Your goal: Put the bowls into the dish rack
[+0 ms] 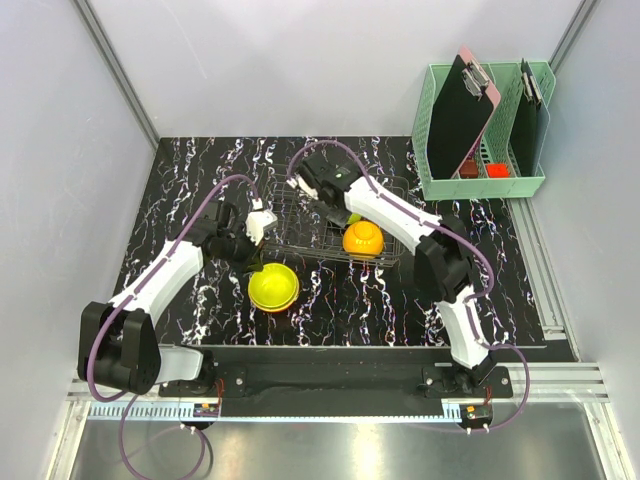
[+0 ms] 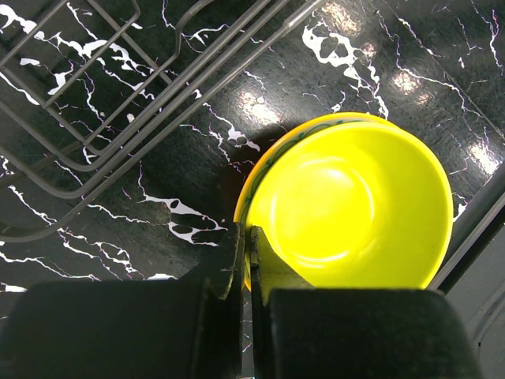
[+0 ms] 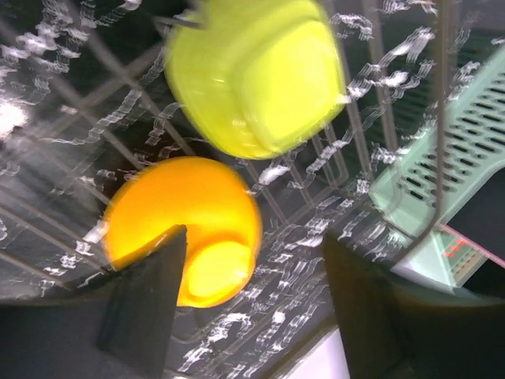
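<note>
The wire dish rack (image 1: 292,215) stands mid-table. In it an orange bowl (image 1: 363,238) lies upside down, and a yellow-green bowl (image 1: 354,217) lies just behind it. Both show in the right wrist view, orange (image 3: 181,213) and yellow-green (image 3: 252,75), on the rack wires (image 3: 339,158). My right gripper (image 1: 325,185) hovers over the rack, open and empty (image 3: 254,245). A lime green bowl (image 1: 273,286) sits on the table in front of the rack, nested in another bowl with an orange rim (image 2: 239,207). My left gripper (image 1: 258,262) is shut on the lime bowl's (image 2: 355,205) back-left rim.
A mint-green plastic basket (image 1: 480,185) with clipboards stands at the back right, and its wall shows in the right wrist view (image 3: 442,181). The rack's corner (image 2: 118,103) lies just beyond the left gripper. Grey walls enclose the black marbled table (image 1: 200,180).
</note>
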